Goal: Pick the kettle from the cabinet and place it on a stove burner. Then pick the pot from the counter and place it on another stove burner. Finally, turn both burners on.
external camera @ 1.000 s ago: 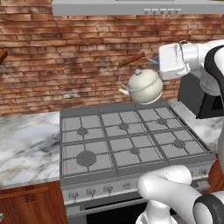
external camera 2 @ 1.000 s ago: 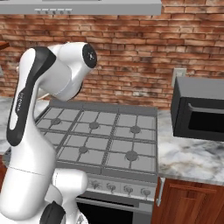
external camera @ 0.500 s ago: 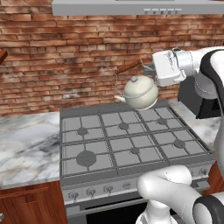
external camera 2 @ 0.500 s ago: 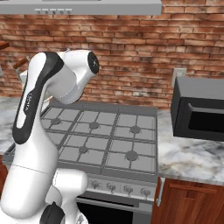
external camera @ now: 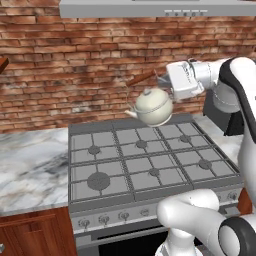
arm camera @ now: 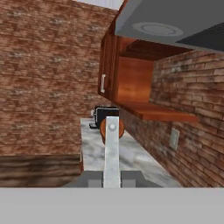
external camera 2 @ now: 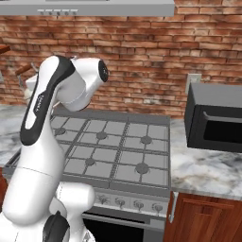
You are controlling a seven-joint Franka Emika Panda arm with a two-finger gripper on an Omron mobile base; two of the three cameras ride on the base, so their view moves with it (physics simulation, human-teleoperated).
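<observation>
So the first leg is partway done: the kettle (external camera: pixel 154 106) is already out of the cabinet (arm camera: pixel 131 83) and hanging in the air above the back row of the cooktop (external camera: pixel 145 160), not yet sitting on anything. Going left to right in the left base view, the marble tabletop (external camera: pixel 30 165) is sitting bare beside the stove, then the six burners are all standing bare, then the kettle is dangling spout-left over the back-middle burner (external camera: pixel 141 144), and the gripper (external camera: pixel 161 80) is holding it from the right by the arched handle (external camera: pixel 142 77). The fingers are clamped together on that handle; in the hand view the handle's metal strap and reddish wooden piece are sticking up right between them.

Still left, as I'm judging it: lowering the kettle onto a burner, fetching the pot, putting it on another burner, and turning two knobs (external camera: pixel 103 219) on the front row.

Over on the right there's a dark microwave (external camera 2: pixel 215 118) on the tabletop. Apart from the brand name on the robot arm, no brand, label or readable writing is showing up anywhere, including the hood (external camera: pixel 150 7) buttons.
</observation>
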